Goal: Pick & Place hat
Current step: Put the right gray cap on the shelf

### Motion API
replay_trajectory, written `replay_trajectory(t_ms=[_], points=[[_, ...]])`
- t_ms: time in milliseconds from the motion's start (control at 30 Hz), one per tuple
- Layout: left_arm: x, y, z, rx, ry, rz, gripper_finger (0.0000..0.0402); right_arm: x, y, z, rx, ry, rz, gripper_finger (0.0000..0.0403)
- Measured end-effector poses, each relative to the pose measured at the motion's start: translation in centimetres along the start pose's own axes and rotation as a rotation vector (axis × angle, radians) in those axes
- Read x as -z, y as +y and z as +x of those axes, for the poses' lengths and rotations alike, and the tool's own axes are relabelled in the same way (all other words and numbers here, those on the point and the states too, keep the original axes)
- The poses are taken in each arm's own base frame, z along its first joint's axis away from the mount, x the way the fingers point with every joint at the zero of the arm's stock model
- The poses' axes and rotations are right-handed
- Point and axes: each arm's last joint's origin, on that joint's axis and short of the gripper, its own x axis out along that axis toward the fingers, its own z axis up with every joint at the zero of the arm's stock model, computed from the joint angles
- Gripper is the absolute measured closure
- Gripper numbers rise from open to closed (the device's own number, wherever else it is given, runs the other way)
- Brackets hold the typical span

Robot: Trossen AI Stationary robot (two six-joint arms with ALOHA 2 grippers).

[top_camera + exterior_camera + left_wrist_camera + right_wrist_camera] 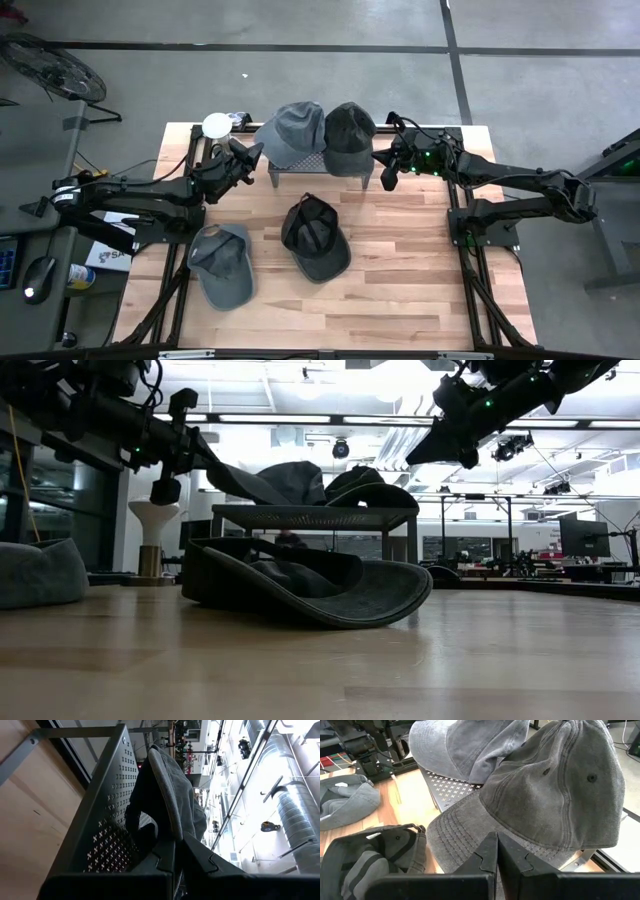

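Observation:
A perforated metal rack (318,166) stands at the table's far middle. On it a blue-grey cap (292,128) rests by its crown, and beside it, to the right, lies a dark grey cap (349,132) with its brim (462,827) over the rack's near edge. A grey cap (222,264) and a black cap (315,236) lie upturned on the wood. My left gripper (249,158) is at the rack's left end, shut on the blue-grey cap. My right gripper (384,165) hangs shut just right of the dark grey cap, apart from it in the low view (425,458). My left gripper (175,845) pinches the blue-grey cap's brim (167,805) at its free edge between the two fingers. It comes roughly level from the table's left. The brim (232,482) runs from the fingers to the crown, which sits on the rack top.
A white round stand (216,125) sits at the table's far left corner. Cables and arm bases line the left and right edges. Bare wood shows along the near edge (380,300) and on the right side.

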Motion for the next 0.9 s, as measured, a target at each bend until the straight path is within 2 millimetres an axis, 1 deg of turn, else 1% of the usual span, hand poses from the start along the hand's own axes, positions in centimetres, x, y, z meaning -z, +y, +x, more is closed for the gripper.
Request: replay_trajectory(t_ms=[467, 900], points=[[0.03, -0.44, -0.01, 0.037, 0.004, 0.036, 0.0392, 0.0, 0.01, 0.0, -0.006, 0.001, 0.0, 0.0403], [0.04, -0.45, -0.01, 0.039, 0.008, 0.036, 0.0392, 0.0, 0.02, 0.0, -0.008, 0.001, 0.0, 0.0403]])
